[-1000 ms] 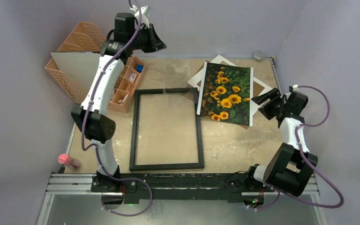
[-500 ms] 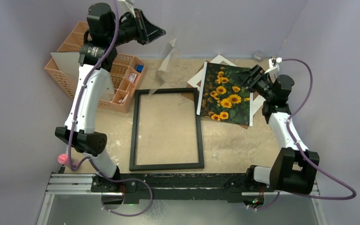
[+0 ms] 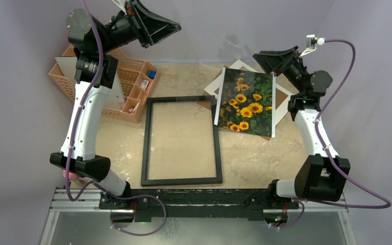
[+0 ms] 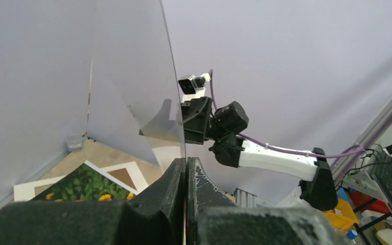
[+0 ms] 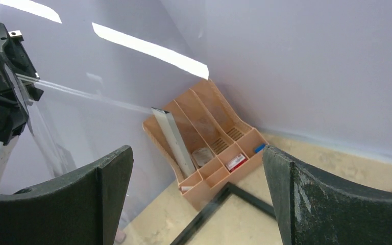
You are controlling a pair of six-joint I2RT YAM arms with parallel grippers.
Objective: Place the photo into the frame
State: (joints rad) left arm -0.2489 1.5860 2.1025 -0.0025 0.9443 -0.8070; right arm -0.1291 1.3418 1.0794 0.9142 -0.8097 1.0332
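The left gripper (image 4: 186, 164), clamped on the glass pane (image 4: 132, 71), is lifting it off the central frame (image 3: 182, 180). The right gripper (image 5: 196, 153), jaws newly spread, is rising alongside. The opened frame is awaiting the photo (image 3: 247, 102) lying at two o'clock.

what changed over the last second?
The left pincer, shut on the clear pane, rose and lifted it clear of the frame. The right pincer opened wider and swung up toward the back, over the photo. Frame, photo and organiser stayed put.
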